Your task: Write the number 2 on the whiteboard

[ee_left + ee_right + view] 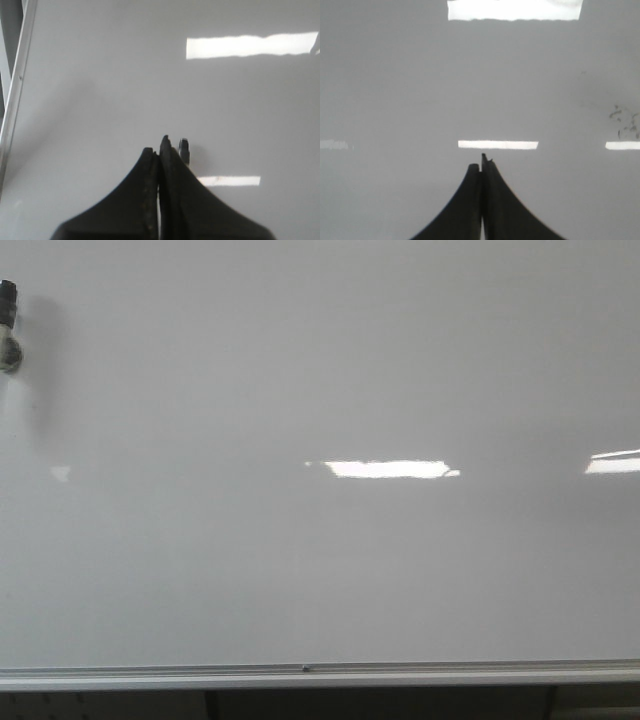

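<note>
Far left of the front view, a small dark cylindrical object (pixel 8 325) sits at the edge of the large glossy pale grey-white whiteboard (pixel 320 570), casting a soft shadow; whether it's a marker or magnet, I cannot tell. The board's silver metal frame (pixel 320 675) runs along the near edge. No black hand-drawn number 2 shows anywhere — the writing looks not yet begun.

The risk: neither pincer clearly carries a marker, so any stroke may leave nothing. Glare patches could also hide a thin line.

The left black pincer (pixel 159 150) has its jaws pressed together, with a small dark tip (pixel 184 147) poking just beside it, unclear whether held. Over on the right, the right black pincer (pixel 481 165) is closed too, gripping nothing visible. Faint dark smudges (pixel 624 122) mark the board to its right.
</note>
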`<state>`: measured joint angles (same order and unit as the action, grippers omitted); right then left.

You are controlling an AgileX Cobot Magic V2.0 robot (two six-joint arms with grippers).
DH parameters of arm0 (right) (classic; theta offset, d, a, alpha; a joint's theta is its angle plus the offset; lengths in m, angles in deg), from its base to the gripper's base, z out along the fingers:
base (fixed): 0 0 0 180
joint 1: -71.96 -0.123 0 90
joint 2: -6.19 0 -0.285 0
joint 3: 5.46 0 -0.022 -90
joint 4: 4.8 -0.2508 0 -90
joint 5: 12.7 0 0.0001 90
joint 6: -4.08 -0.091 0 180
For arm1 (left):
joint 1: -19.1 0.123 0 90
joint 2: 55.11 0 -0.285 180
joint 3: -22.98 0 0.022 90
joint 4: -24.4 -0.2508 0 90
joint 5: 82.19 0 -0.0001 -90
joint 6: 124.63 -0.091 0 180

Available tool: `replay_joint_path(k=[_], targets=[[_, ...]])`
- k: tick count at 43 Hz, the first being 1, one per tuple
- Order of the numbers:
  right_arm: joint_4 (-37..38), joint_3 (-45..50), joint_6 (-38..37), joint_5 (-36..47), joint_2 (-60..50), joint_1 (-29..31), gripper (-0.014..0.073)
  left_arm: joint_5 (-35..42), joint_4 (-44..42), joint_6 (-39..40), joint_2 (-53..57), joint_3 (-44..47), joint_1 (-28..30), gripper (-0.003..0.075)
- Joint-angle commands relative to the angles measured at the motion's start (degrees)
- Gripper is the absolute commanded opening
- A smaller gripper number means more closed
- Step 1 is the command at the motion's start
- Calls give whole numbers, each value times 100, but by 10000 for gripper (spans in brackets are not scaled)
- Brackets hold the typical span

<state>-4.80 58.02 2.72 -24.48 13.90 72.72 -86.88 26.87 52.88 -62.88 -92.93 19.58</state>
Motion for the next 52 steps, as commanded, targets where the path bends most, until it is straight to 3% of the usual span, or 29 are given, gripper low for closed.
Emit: replay_joint_path(k=[1, 19, 47, 49, 52], targets=[[-36, -770, 7, -61, 365, 21, -68, 41, 43, 48, -329, -813, -5, -20], [-36, -2449, 7, -1443, 2254, 21, -68, -2039, 31, 48, -2232, -2626, -5, -20], [-30, -2441, 136, -1978, 3557, 21, -63, -2720, 31, 48, -3629, -2614, -5, -19], [-30, -2441, 197, -2003, 3557, 21, -48, -2729, 30, 48, -3655, -2614, -5, -11], [-30, -2441, 222, -2055, 3557, 21, 34, -2756, 19, 48, -3711, -2614, -5, 63]])
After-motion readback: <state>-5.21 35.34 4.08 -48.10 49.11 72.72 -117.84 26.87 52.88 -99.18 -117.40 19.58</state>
